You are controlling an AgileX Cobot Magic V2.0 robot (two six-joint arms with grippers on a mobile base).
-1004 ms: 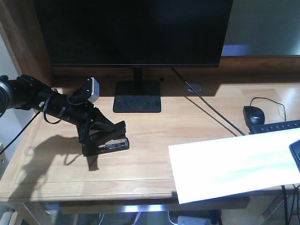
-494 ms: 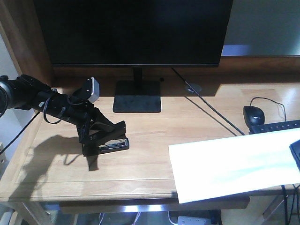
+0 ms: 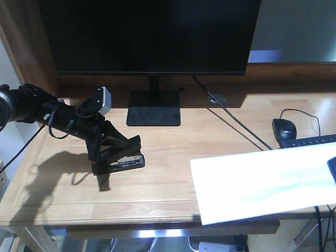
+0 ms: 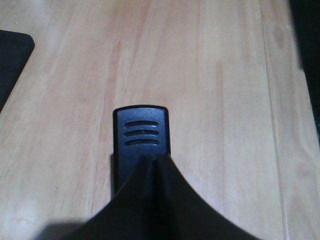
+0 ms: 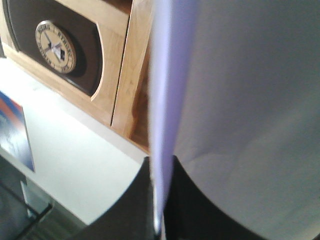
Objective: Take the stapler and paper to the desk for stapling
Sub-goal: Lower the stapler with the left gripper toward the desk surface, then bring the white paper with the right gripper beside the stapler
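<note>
The black stapler (image 3: 125, 161) sits low on the left part of the wooden desk (image 3: 173, 157), its base at the desk top. My left gripper (image 3: 111, 149) is shut on it from above and behind. In the left wrist view the stapler's ribbed front end (image 4: 142, 134) sticks out past the closed fingertips of the left gripper (image 4: 152, 162). The white paper (image 3: 262, 181) hangs flat over the desk's front right corner. At the frame's right edge my right gripper (image 3: 332, 171) pinches it. In the right wrist view the paper (image 5: 240, 100) runs edge-on between the right gripper's (image 5: 159, 172) fingers.
A large dark monitor (image 3: 149, 37) on a black stand (image 3: 154, 107) fills the back of the desk. A black mouse (image 3: 284, 127), a keyboard edge (image 3: 310, 142) and a cable (image 3: 236, 123) lie at the right. A wooden shelf unit with a round emblem (image 5: 55, 46) shows behind the paper.
The paper and the right gripper have shifted slightly to the right. The left arm and the stapler have not moved.
</note>
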